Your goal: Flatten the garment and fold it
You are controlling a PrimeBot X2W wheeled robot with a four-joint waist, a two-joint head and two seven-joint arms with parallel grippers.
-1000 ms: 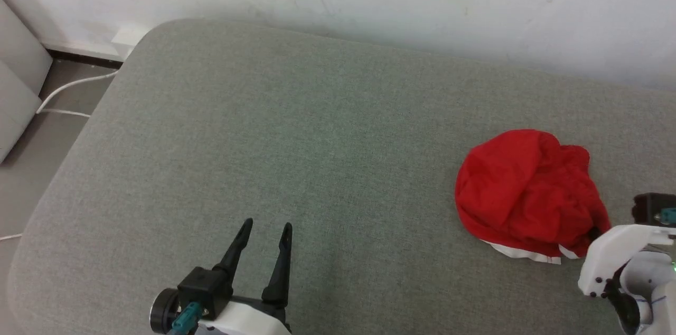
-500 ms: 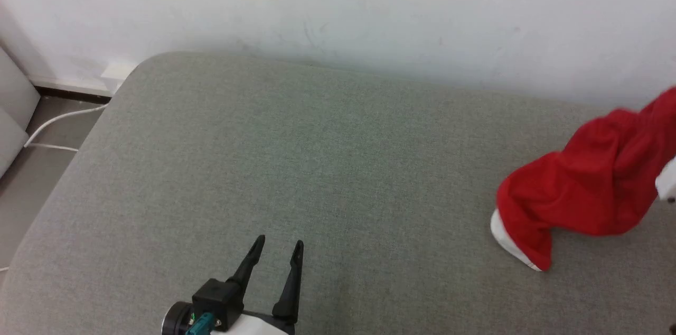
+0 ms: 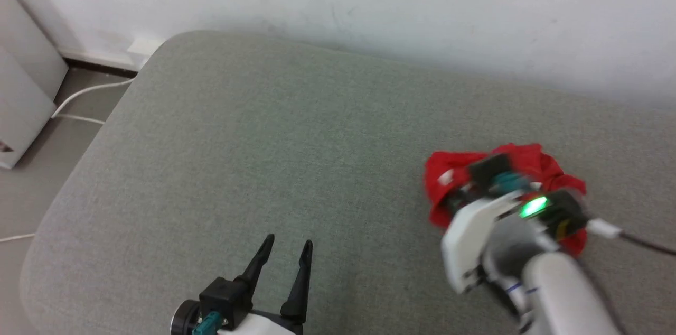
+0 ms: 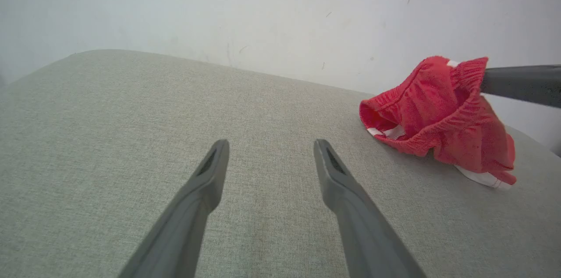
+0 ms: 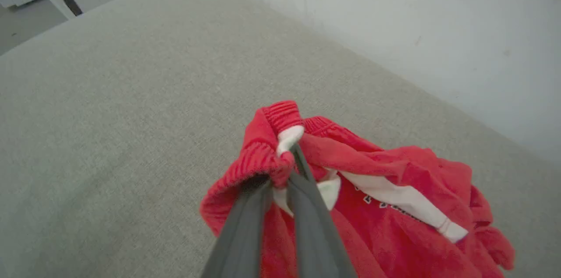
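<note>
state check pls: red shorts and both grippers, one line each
red shorts: bunched up, not flattened or folded; elastic waistband pinched and raised, the rest hanging over the grey cushion
left gripper: open, holding nothing, over bare cushion, apart from the shorts
right gripper: shut on the waistband of the shorts

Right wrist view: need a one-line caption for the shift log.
Right gripper shut on the elastic waistband of crumpled red basketball shorts held up over a grey upholstered surface.
</note>
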